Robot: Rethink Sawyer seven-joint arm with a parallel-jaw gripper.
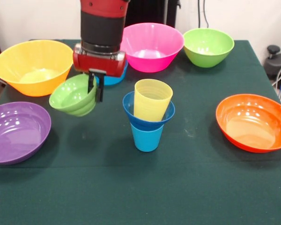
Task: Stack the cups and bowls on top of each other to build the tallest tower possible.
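**Small green bowl pinched and tilted, tower waiting at centre**

My gripper [96, 90] is clamped on the rim of the small green bowl [74, 98], left of centre in the frame. The bowl looks lifted off the green table [145, 187] and hangs tilted, its mouth facing the upper left and its axis well off vertical.

The tower [148, 117] stands at centre: the light blue cup [146, 137] at the bottom, the dark blue bowl [131, 110] seated in it, the yellow cup [151, 99] leaning in that bowl with its mouth up and its long axis tipped slightly right.

I judge the risk to be twofold. A rim-only pinch could let the bowl swing or slip. And setting a tilted bowl on a leaning cup could nudge the narrow column over, since its base is only one cup.
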